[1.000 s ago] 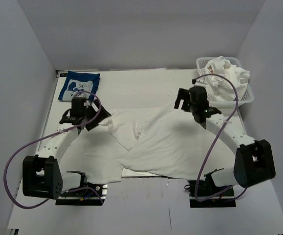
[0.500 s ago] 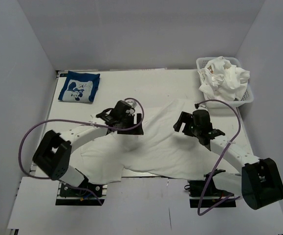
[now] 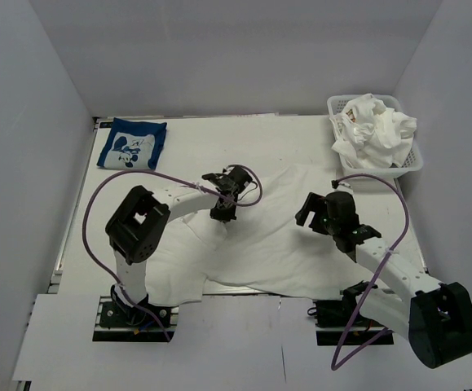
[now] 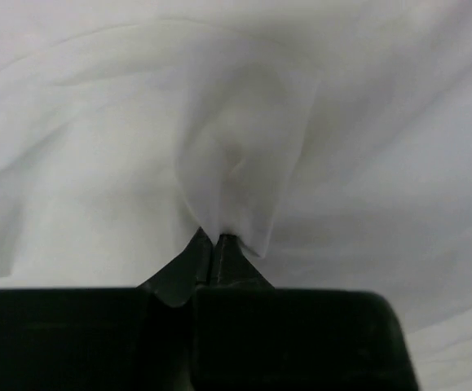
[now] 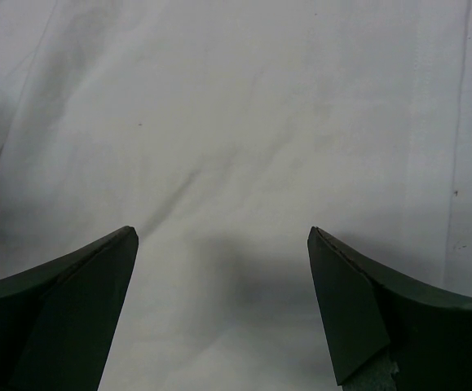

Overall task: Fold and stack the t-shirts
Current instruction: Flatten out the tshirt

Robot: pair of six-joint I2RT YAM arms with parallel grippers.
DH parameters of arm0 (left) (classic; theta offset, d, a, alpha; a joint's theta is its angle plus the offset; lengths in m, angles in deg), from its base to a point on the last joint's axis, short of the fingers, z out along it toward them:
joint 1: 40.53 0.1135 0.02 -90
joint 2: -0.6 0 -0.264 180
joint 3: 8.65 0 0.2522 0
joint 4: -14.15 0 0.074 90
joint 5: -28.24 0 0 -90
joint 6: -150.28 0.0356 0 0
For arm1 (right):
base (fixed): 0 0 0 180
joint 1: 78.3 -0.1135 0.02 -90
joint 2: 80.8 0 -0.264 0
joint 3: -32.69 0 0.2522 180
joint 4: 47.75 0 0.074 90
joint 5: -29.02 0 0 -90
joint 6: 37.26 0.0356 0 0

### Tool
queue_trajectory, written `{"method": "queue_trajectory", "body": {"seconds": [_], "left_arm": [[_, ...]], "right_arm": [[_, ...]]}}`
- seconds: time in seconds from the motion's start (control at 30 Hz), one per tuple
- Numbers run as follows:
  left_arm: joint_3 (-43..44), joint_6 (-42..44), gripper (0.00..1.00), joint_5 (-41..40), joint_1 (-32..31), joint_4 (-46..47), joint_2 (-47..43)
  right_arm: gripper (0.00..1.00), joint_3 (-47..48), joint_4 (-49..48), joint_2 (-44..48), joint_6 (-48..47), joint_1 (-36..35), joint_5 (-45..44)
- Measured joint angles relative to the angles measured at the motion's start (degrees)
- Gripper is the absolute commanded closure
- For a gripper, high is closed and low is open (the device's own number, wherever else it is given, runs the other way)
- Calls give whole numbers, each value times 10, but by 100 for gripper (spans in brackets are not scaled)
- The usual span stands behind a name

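A large white t-shirt [image 3: 276,244] lies spread and rumpled across the middle of the table. My left gripper [image 3: 222,212] sits over its upper left part. In the left wrist view that gripper [image 4: 213,238] is shut on a pinched-up fold of the white t-shirt [image 4: 244,155]. My right gripper [image 3: 310,210] hovers over the shirt's right half, open. In the right wrist view its fingers [image 5: 97,269] stand wide apart above flat white cloth [image 5: 244,122], with nothing between them. A folded navy t-shirt [image 3: 131,145] with a white cartoon print lies at the far left corner.
A white basket [image 3: 416,160] heaped with white clothes [image 3: 374,129] stands at the far right corner. Grey walls close in the table on three sides. Purple cables loop off both arms.
My left gripper swung right from the shirt's left edge to its middle and shut on a fold of cloth. The right gripper drew back toward the near side, still open.
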Motion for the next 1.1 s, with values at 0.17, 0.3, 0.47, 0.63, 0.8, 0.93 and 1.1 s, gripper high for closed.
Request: {"method": "queue_trajectory", "body": {"seconds": [0.17,0.3,0.47,0.63,0.8,0.93,1.1], "left_arm": [[16,-6,100,-48,0,-33,-5],[16,25,100,-69,3,-39,-27],[50,136,100,-99,8,-19,-36],[118,344,100,-118,19,76,-3],[148,562,86,-123,52,236,60],[332,615,0,-155,87,262,200],[374,569,0,-197,109,242,228]], "right_arm": [[10,0,2,-3,0,0,-8],[10,0,1,-13,0,0,-9],[10,0,1,-26,-2,0,-8],[10,0,1,-31,-10,0,-11],[10,0,1,-31,-15,0,-20],[10,0,0,-31,-20,0,-21],[10,-1,-2,-23,-24,0,-13]]}}
